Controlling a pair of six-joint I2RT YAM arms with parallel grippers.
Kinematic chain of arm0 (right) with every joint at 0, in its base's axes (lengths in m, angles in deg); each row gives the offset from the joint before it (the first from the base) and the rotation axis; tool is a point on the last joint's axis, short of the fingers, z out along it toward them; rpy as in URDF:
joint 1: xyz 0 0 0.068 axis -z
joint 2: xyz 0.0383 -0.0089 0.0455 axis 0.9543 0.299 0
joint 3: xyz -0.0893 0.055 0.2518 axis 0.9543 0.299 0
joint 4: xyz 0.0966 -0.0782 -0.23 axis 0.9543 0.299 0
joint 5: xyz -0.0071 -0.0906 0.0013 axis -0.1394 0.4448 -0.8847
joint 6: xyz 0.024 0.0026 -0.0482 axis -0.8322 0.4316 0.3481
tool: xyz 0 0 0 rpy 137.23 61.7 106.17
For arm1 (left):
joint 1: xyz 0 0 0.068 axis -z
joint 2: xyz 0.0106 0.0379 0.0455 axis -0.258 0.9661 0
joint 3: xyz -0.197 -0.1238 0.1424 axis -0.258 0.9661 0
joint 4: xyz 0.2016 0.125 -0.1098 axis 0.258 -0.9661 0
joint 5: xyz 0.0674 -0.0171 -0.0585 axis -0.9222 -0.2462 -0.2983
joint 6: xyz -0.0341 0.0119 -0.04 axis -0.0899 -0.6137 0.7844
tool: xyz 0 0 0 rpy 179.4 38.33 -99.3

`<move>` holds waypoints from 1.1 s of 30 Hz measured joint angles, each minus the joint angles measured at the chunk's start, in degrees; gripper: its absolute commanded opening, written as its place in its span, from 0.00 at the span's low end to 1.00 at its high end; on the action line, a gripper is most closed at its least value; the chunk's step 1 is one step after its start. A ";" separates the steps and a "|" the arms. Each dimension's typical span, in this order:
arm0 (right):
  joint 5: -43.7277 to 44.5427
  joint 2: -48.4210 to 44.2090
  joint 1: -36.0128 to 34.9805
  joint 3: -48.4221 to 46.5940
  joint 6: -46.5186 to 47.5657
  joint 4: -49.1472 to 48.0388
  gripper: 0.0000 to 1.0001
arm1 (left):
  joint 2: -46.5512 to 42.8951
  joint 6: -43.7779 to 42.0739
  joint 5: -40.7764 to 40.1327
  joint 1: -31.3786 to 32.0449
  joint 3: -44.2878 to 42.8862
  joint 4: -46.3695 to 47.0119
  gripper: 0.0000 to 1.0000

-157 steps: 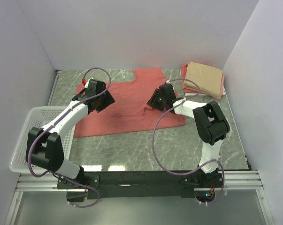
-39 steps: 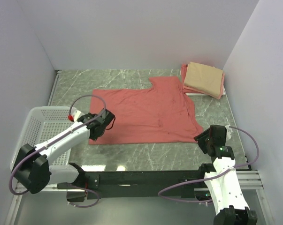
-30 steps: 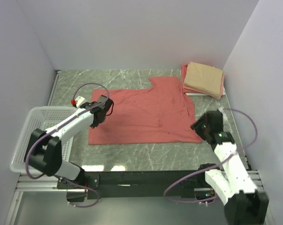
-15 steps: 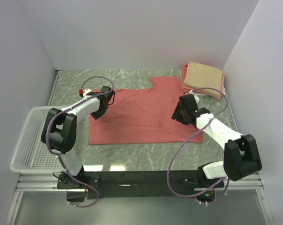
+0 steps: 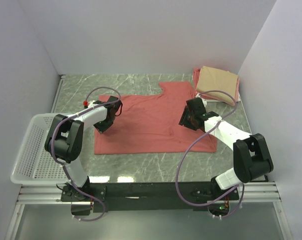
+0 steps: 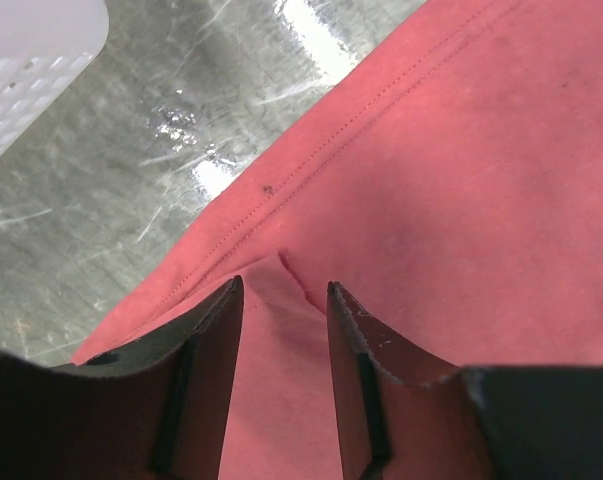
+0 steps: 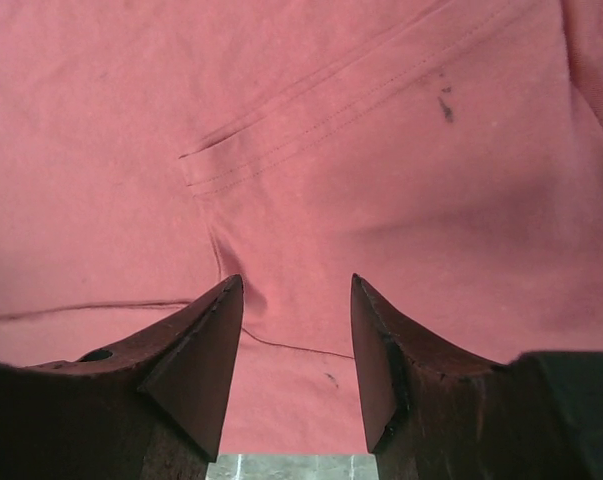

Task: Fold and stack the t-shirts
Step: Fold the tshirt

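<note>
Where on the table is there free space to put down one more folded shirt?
The table is bare along the near strip between the red t-shirt and the arm bases, and at the far left, between the shirt and the back wall. The folded stack crowds the far right corner; the basket fills the near left.

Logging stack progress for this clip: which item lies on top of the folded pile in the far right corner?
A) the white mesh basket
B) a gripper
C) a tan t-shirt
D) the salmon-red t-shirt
C: the folded tan t-shirt sits on top of a pink folded one, while the salmon-red t-shirt lies spread open.
</note>
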 measured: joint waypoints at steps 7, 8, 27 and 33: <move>-0.61 0.04 -0.26 0.00 0.04 -0.83 0.54 | 0.00 1.55 0.17 0.00 0.66 -0.04 0.40; -0.66 0.07 -0.26 0.00 0.04 -0.92 0.54 | 0.00 1.66 0.17 0.00 0.68 -0.02 0.39; -0.74 3.17 -1.29 0.00 0.57 -1.44 0.53 | 0.28 1.86 0.87 -0.11 1.70 0.74 0.33; -0.92 4.35 -2.03 -0.15 0.57 -1.99 0.53 | 0.33 1.88 1.42 -0.42 2.47 1.27 0.12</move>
